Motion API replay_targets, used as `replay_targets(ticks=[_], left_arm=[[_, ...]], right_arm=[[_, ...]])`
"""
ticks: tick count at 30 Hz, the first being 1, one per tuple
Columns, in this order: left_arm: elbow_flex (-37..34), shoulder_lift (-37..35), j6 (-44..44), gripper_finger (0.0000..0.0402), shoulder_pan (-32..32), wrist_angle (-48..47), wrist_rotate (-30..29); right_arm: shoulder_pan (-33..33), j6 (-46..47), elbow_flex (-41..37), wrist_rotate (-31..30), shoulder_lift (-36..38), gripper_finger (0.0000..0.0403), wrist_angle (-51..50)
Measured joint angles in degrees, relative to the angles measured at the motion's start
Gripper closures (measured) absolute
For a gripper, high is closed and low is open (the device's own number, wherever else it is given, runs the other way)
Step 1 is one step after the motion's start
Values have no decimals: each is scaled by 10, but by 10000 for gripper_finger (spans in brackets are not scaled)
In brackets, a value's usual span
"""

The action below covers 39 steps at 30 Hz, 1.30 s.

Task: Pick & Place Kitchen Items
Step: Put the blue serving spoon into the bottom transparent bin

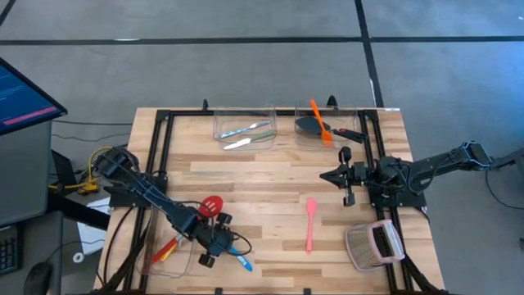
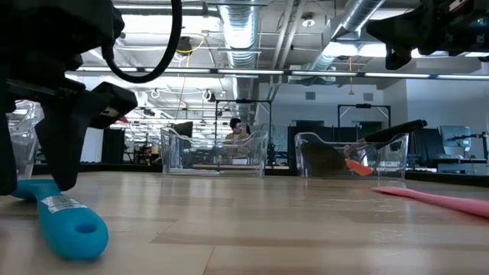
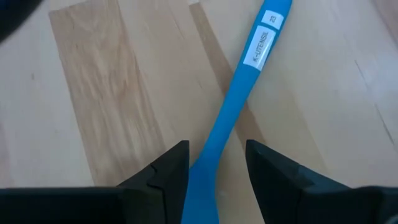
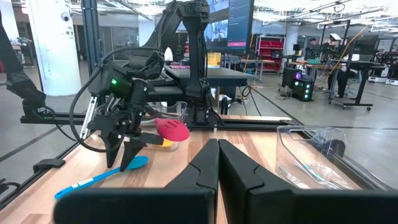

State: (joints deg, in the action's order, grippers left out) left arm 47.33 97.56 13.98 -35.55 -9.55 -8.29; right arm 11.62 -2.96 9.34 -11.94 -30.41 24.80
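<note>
A blue utensil (image 3: 249, 68) lies flat on the wooden table near its front left, its handle end (image 2: 72, 225) pointing toward the near edge. My left gripper (image 3: 214, 165) is open and slants down over it (image 1: 217, 250), one finger on each side of the utensil's neck, close to the head (image 4: 134, 163). A red slotted spoon (image 1: 211, 205) lies just beyond the gripper, and a pink spatula (image 1: 311, 225) lies mid-table. My right gripper (image 1: 326, 174) waits shut and level above the table's right half, touching nothing. My left gripper straddles the blue utensil's neck (image 3: 208, 155) from above, its fingers across the utensil. One finger (image 3: 177, 165) stands right against the blue edge, and I cannot tell whether it touches. A gap shows at the other finger (image 3: 267, 168). The utensil lies flat on the table.
A clear bin (image 1: 168, 250) holding red and yellow utensils stands just left of my left gripper. Two clear bins stand at the far edge, one (image 1: 244, 123) with pale cutlery, one (image 1: 323, 123) with a black turner and an orange spatula. A grey mesh object (image 1: 372, 244) sits near right.
</note>
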Motion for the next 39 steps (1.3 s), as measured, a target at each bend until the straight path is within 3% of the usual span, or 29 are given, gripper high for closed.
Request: replay_targets(ticks=[14,20,32,39], left_arm=[[1,52,1,254,0,16,-8],[-2,24,0,260,0,19,-5],[-3,22,8,386,0,21,-6],[-2,22,30,395,0,24,-6]], right_arm=[[0,0,0,0,0,401,0],[0,0,0,0,0,401,-2],[0,0,0,0,0,401,-4],[0,0,0,0,0,401,-3]])
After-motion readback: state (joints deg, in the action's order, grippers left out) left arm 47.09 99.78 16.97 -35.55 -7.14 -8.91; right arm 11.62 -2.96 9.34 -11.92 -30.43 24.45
